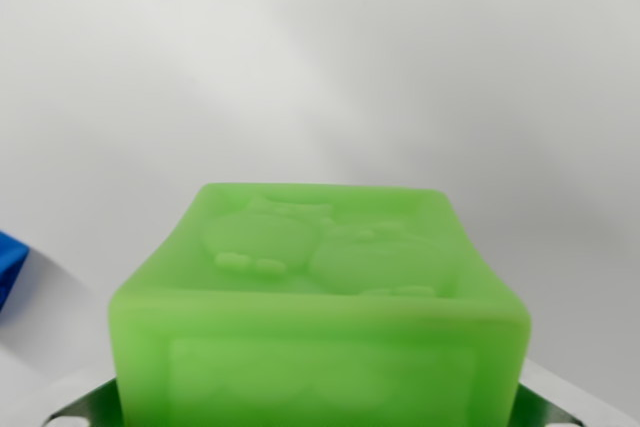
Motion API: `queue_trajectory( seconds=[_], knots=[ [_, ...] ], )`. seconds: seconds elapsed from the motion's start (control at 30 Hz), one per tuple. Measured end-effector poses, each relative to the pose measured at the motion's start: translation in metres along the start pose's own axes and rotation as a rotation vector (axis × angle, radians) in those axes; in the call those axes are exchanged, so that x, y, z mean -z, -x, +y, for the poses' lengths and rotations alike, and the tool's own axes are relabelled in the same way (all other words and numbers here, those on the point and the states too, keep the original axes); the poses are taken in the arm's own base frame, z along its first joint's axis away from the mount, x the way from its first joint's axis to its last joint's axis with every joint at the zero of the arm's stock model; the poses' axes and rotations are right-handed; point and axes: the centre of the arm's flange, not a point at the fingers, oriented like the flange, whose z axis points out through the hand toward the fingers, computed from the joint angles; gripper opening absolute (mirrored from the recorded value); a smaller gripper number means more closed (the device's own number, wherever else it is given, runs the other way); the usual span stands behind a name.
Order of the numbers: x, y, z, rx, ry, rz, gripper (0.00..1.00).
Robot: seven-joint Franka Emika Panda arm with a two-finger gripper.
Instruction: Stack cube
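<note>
A translucent green cube (320, 297) with a raised figure on its top face fills the lower middle of the wrist view, very close to the camera. My gripper (320, 409) is shut on it. Only slivers of the metal fingers (78, 407) show, pressed against the cube's lower left and lower right sides. A blue cube (8, 262) peeks in at the wrist view's left edge, lying on the white surface apart from the green cube. Most of it is cut off by the frame.
A plain white surface (330, 67) stretches behind and around the green cube, with a soft shadow at the lower left near the blue cube.
</note>
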Motion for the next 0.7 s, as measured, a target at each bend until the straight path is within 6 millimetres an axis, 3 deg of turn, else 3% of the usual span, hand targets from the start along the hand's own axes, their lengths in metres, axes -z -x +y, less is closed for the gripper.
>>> queue_trajectory(
  seconds=[0.2, 0.7],
  knots=[
    [0.017, 0.001, 0.0, -0.005, -0.001, 0.002, 0.0],
    [0.016, 0.026, -0.013, -0.089, -0.001, -0.009, 0.0]
  ],
)
